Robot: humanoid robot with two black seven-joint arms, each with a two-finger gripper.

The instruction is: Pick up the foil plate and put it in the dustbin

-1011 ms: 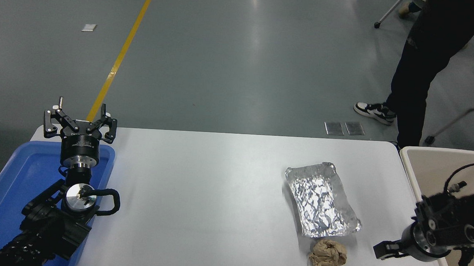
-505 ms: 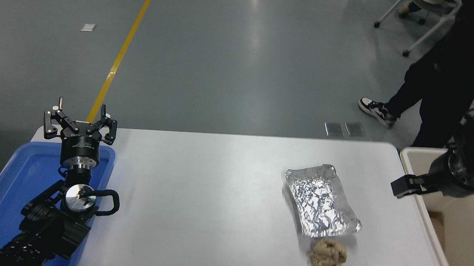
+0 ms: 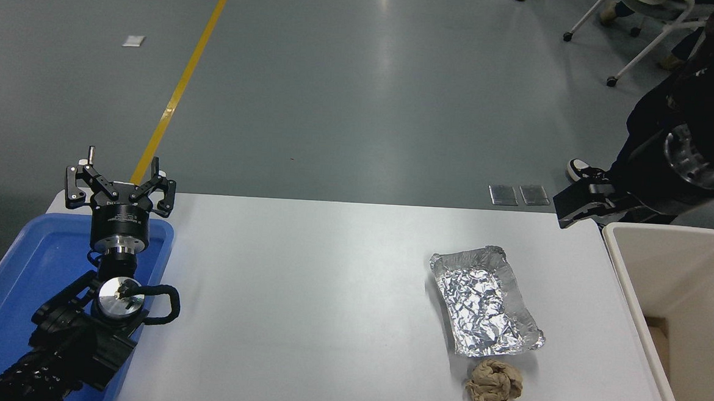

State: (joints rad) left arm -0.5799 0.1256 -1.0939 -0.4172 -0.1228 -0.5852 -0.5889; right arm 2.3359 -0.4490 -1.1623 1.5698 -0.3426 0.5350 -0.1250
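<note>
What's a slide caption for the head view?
Right pincer raised near the table's far right corner; foil plate lies untouched beside the dustbin; left pincer parked.

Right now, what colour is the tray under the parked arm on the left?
Blue, a plain shallow plastic tray; it shows in the head view.

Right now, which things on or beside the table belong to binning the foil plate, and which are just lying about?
Belongs to the job:
- foil plate, lying on the white table
- dustbin, at the table's right edge
- right tool, raised near the far right corner

Just lying about:
- brown paper wad, next to the plate
- blue tray
- left tool, parked open
</note>
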